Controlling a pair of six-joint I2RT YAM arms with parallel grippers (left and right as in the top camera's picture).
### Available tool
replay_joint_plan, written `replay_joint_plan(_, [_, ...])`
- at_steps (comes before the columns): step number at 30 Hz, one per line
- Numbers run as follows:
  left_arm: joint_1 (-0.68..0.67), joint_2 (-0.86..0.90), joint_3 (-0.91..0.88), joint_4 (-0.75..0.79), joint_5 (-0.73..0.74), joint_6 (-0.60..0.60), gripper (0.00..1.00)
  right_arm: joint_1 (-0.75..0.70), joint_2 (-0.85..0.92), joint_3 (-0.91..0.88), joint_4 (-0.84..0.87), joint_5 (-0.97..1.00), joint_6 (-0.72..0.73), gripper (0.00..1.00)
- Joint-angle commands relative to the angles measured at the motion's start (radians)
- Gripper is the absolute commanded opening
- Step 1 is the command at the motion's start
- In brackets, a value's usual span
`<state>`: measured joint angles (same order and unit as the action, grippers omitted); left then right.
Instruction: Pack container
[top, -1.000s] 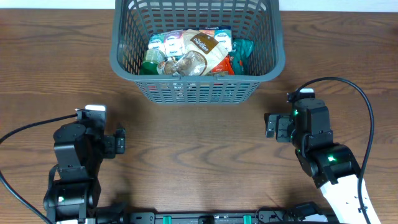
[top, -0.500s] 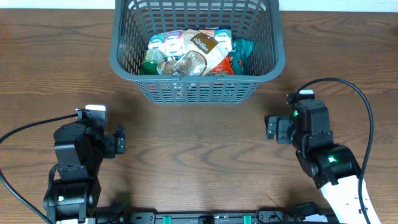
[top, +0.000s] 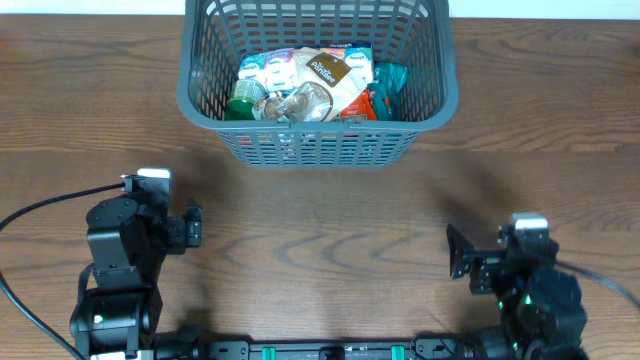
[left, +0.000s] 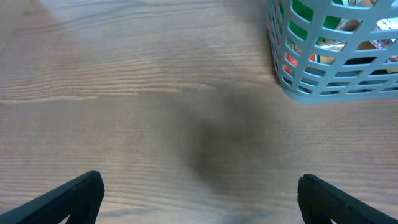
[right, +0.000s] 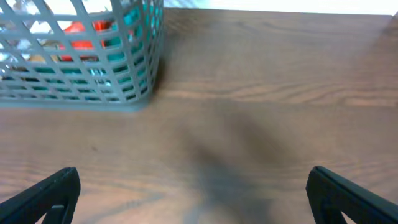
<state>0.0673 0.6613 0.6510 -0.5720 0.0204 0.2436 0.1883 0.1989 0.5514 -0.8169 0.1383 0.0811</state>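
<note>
The container (top: 183, 92), a large dark grey lattice basket, stands at the back middle of the wooden table with several snack packs (top: 318, 80) lying in it. My left arm (top: 122, 240) sits at the front left and my right arm (top: 528, 290) at the front right, both well short of the basket. In the left wrist view my left gripper (left: 199, 199) is open over bare wood, with the container (left: 292, 87) at the upper right. My right gripper (right: 196, 196) is open too, nothing between its fingers, and the container (right: 134, 93) shows at the upper left.
Black cables (top: 40, 215) trail from each arm along the table's sides. Bare brown wood (top: 320, 230) lies between the arms and the basket's front wall.
My right arm has drawn back toward the table's front edge, away from the basket. The left arm and the basket's contents have not moved.
</note>
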Motion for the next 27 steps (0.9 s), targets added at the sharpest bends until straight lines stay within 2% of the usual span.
replay_joint_plan(1, [-0.001,0.002,0.001,0.005,0.006,0.014,0.99,-0.027,-0.103,-0.105,0.061,-0.042,-0.031,0.99])
replay_joint_plan(6, [-0.001,0.002,0.001,0.005,0.006,0.014,0.98,-0.029,-0.175,-0.294,0.343,-0.064,-0.082,0.99])
replay_joint_plan(14, [-0.001,0.002,0.001,0.005,0.006,0.014,0.99,-0.01,-0.177,-0.532,0.798,-0.084,-0.2,0.99])
replay_joint_plan(19, [-0.001,0.002,0.001,0.005,0.006,0.014,0.98,-0.011,-0.194,-0.546,0.764,-0.076,-0.287,0.99])
replay_joint_plan(27, [-0.001,0.002,0.001,0.005,0.006,0.014,0.99,-0.011,-0.194,-0.546,0.738,-0.109,-0.269,0.99])
